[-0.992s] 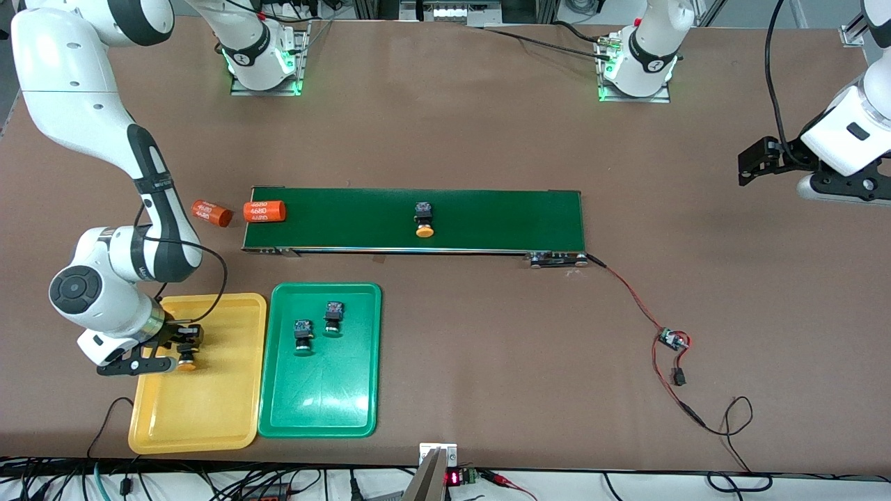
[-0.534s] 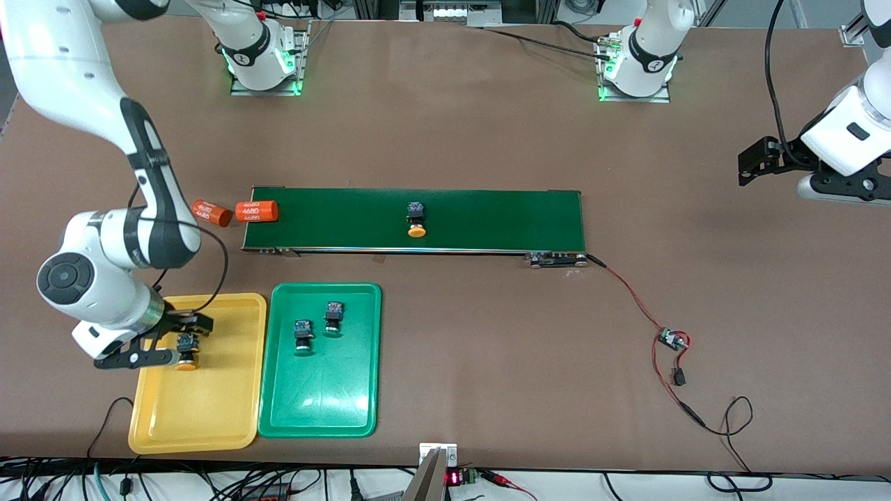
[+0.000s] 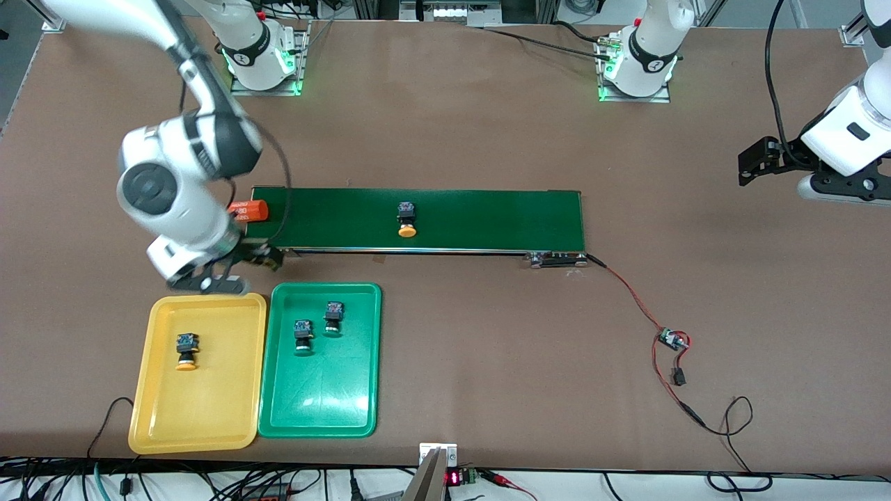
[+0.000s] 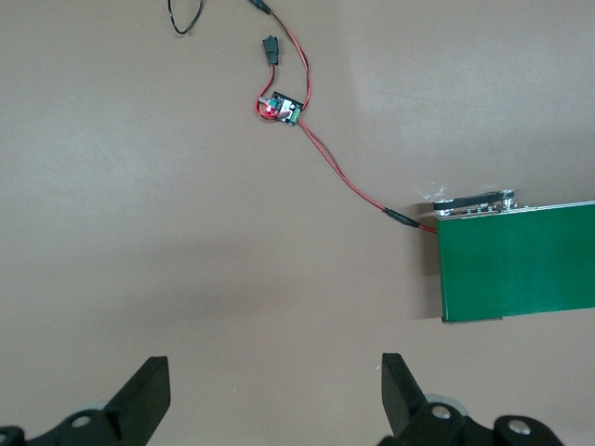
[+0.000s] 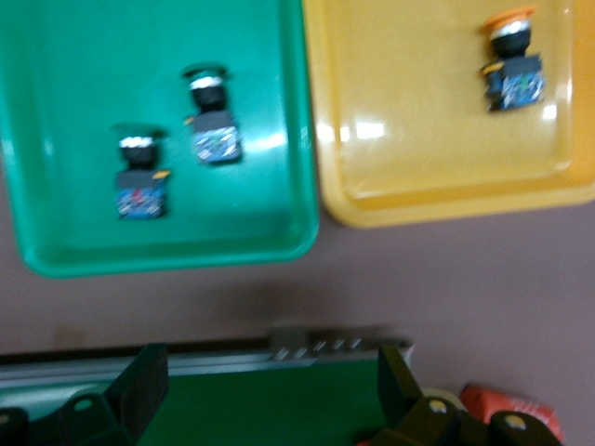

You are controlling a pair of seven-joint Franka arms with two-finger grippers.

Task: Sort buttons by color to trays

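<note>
1. Right end effector [image 3: 230,268], fingers spread and empty, hangs over the left end of the conveyor belt [image 3: 487,219].
2. One orange-capped button [image 3: 186,350] lies in the yellow tray, matching its colour; two green-capped buttons [image 3: 317,324] lie in the green tray [image 3: 320,410].
3. Second orange-capped button [image 3: 406,219] rides the belt, unsorted.
4. Left end effector [image 4: 274,400] waits open, empty, past the belt's end.

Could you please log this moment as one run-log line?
right gripper: open, over conveyor end | left gripper: open, waiting | yellow tray: one button | conveyor button: unsorted
</note>
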